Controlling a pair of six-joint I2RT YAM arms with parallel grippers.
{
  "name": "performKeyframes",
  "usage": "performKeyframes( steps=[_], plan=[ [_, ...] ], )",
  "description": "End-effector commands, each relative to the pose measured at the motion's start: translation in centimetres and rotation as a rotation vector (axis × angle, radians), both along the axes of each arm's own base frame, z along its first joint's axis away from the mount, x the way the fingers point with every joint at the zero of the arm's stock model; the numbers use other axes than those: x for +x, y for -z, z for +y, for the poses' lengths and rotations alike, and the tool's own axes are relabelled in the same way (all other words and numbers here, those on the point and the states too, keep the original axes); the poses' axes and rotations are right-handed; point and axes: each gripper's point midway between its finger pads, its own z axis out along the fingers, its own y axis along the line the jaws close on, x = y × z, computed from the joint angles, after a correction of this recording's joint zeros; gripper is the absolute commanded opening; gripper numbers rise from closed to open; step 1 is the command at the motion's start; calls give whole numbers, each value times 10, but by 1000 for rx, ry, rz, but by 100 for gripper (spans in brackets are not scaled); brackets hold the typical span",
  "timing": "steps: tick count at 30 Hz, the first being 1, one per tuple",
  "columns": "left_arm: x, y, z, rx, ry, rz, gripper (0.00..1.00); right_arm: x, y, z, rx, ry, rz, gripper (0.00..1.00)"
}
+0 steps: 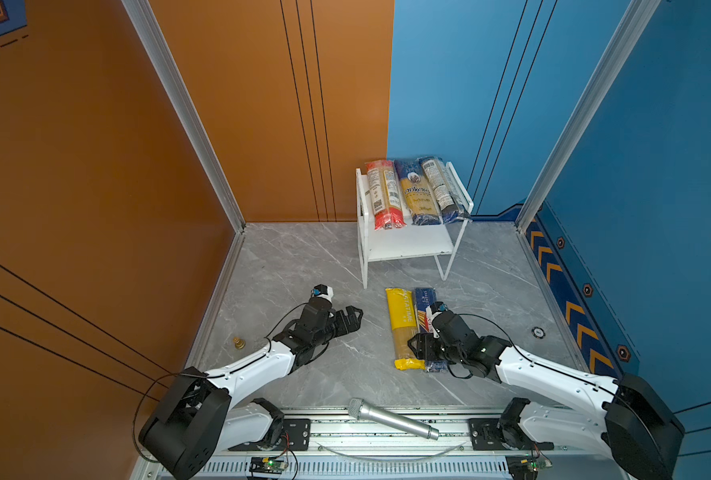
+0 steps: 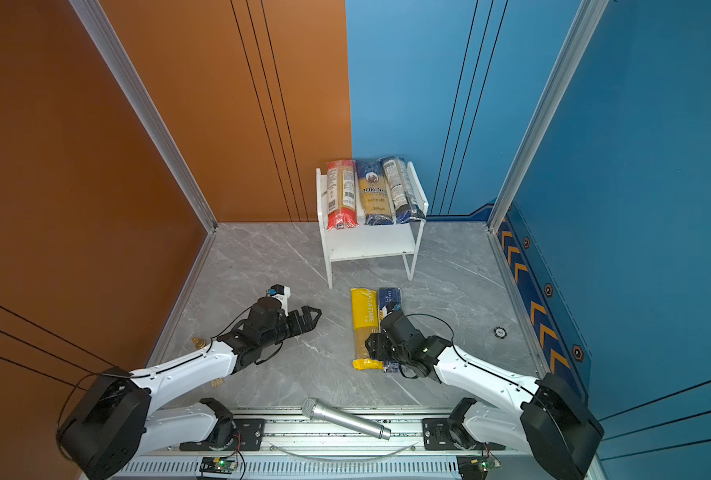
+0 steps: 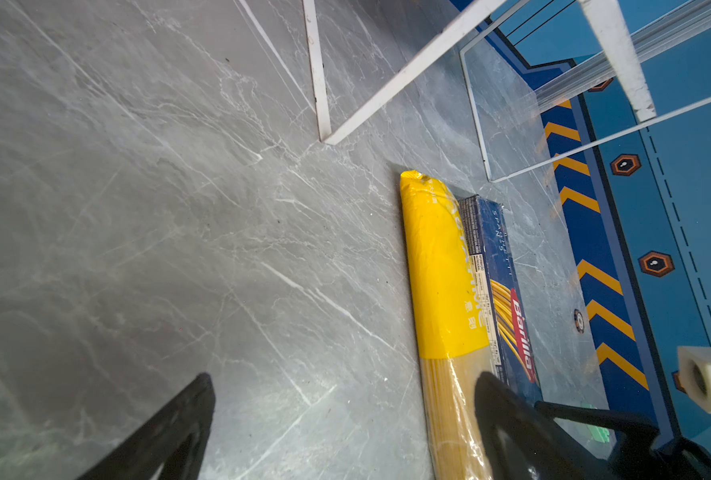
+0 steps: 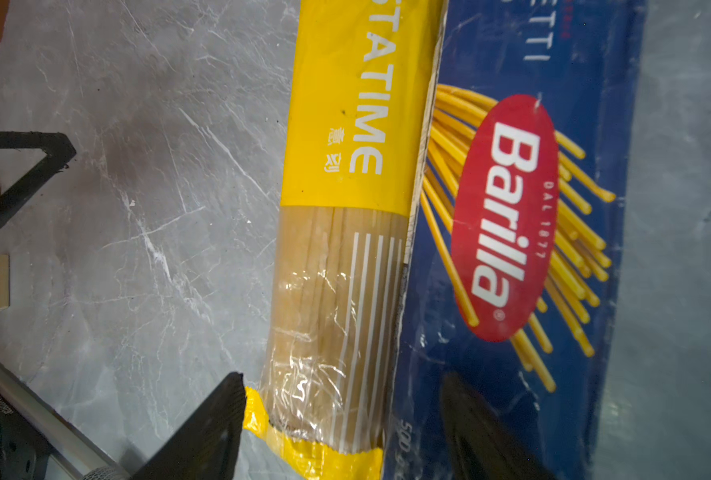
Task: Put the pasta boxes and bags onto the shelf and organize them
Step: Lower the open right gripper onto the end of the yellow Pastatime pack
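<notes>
Three packs lie side by side on the top board of the shelf (image 1: 412,249), which stands at the back of the bench (image 1: 295,266) by the blue wall: the red-ended clear bag (image 1: 384,195), the yellow-navy "ankara" bag (image 1: 418,195) and the dark navy bag (image 1: 445,189). Their near ends reach just past the board's front edge.

Two more lie flat on the bench in front of the shelf, the yellow bag (image 1: 401,320) and the blue Barilla box (image 1: 423,297). They touch along their long sides, with the box on my right.

My right jaws hang low over the near end of that pair, partly open and gripping nothing. In the right wrist view one finger (image 4: 204,428) sits on the bench side of the yellow bag, just beside its crimped end. The other finger (image 4: 482,428) is over the box, so the bag's width lies between them. I cannot tell whether either tip touches.

My left jaws are spread wide and empty over the bench, left of the yellow bag, apart from it and pointing its way.

A silver microphone (image 1: 393,419) lies on the front rail between my arm bases.
</notes>
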Motion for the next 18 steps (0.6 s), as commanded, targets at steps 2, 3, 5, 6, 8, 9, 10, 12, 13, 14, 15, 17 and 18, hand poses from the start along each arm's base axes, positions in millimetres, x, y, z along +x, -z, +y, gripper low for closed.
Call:
performKeyframes(
  steps=[2,3,5,6,8,9,10,12,13,14,15,17,18],
  plan=[
    [-4,3,6,-13,-10,10,98,4,-5,16,18,-20,0,72],
    [-4,3,7,-14,-12,8,98,3,-4,18,12,-26,4,72],
    [-4,2,9,-18,-19,5,98,3,-1,21,-3,-31,11,72],
    [-5,1,11,-19,-23,3,98,4,-1,21,-11,-32,12,72],
    [-5,1,14,-17,-30,2,98,3,-3,24,-34,-43,2,72],
    [-6,1,15,-15,-31,1,98,3,-5,24,-53,-45,-13,72],
    [-6,1,17,-15,-35,2,98,4,-8,25,-60,-49,-24,72],
    [-7,2,19,-14,-39,3,98,3,-10,27,-62,-56,-25,72],
    [-7,3,19,-14,-40,4,98,4,-10,27,-63,-55,-22,72],
    [-8,3,20,-14,-43,5,98,3,-9,27,-66,-55,-18,72],
    [-8,4,21,-14,-44,5,98,3,-9,26,-70,-50,-15,72],
    [-9,4,22,-15,-46,6,98,4,-6,23,-86,-32,-9,72],
    [-9,4,22,-16,-47,5,98,4,-5,21,-93,-24,-7,72]
  ],
)
